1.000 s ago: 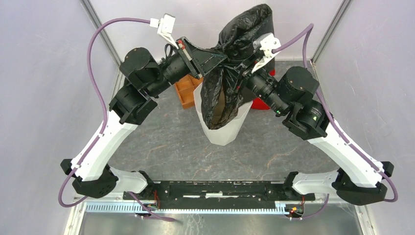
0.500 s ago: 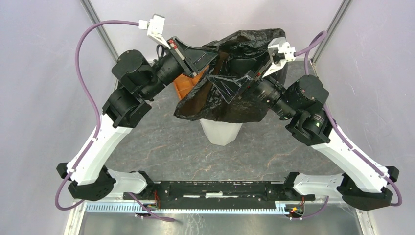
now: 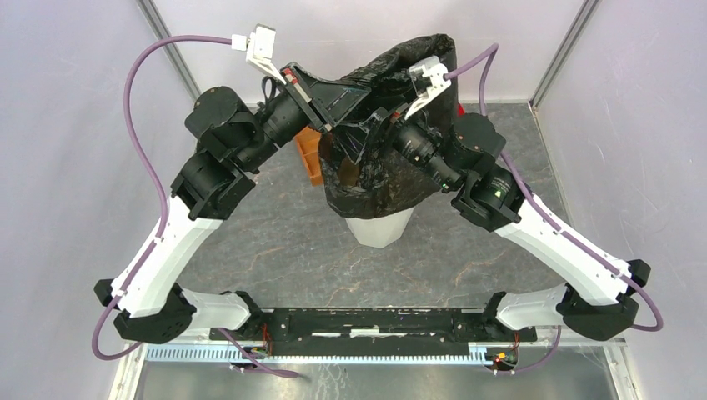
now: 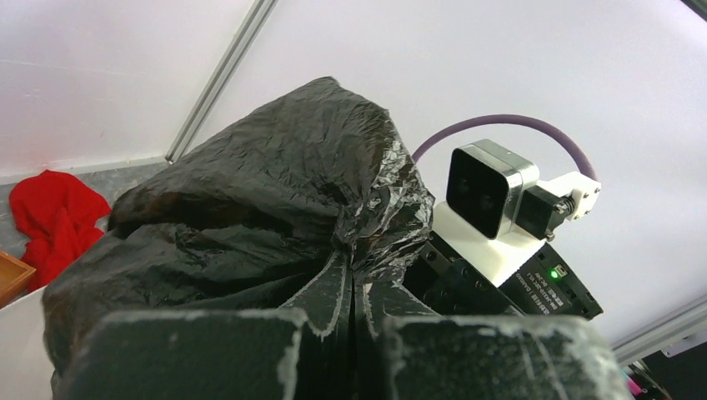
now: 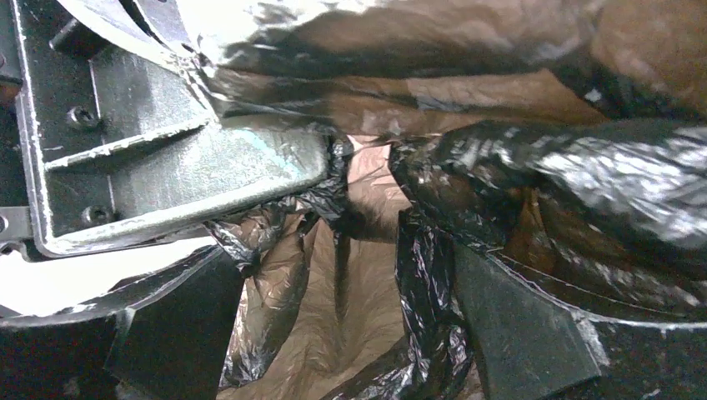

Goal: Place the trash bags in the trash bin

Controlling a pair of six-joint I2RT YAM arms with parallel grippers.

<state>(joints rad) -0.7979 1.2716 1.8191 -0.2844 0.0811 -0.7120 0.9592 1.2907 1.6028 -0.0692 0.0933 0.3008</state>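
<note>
The black trash bag [image 3: 383,179] hangs in a crumpled heap over the top of the white trash bin [image 3: 379,229], hiding its rim. My left gripper [image 3: 368,89] holds it up from above, shut on a pinched fold of the trash bag [image 4: 250,192] at its fingertips [image 4: 352,271]. My right gripper [image 3: 354,150] is pushed into the bag just under the left one. Its fingers [image 5: 517,325] stand wide apart, with loose thin film [image 5: 350,283] hanging between them, and the right gripper [image 5: 342,325] grips nothing.
An orange-brown tray [image 3: 310,158] sits on the table left of the bin, partly under the left arm. A red cloth [image 4: 50,217] lies behind the bin. Grey walls and metal frame posts [image 3: 171,58] close in the back and sides.
My right gripper has opened and let go of the bag, and its arm has swung left toward the left gripper. The bag, spread wide half a second ago, now hangs bunched over the bin.
</note>
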